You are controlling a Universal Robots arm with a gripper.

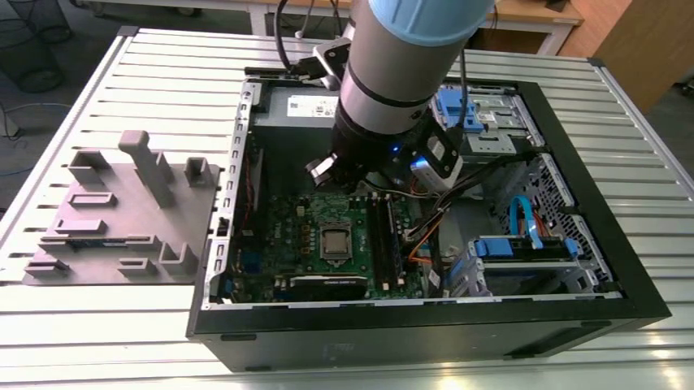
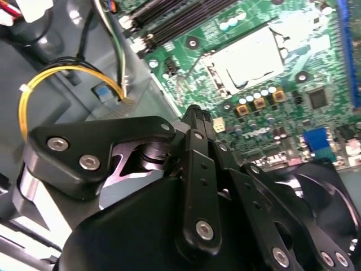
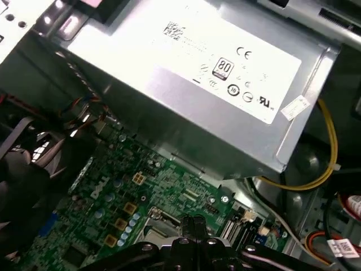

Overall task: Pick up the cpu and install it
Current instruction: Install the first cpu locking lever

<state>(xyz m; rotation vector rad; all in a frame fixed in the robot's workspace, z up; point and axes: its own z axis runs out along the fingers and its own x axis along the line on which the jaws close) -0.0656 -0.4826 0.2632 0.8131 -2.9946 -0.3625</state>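
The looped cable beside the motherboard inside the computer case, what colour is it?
Yellow. The looped cable shows best in the second wrist view, beside the green motherboard.

I see the cpu (image 1: 335, 241) lying flat inside the socket frame on the green motherboard. In the second wrist view its silvery-grey top (image 2: 252, 60) glares pale and square.

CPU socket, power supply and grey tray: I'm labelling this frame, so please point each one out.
CPU socket (image 1: 335, 240), exterior view: its silvery centre.
power supply (image 3: 186, 84), first wrist view: its labelled metal face.
grey tray (image 1: 109, 219), exterior view: a flat part of its moulded top.
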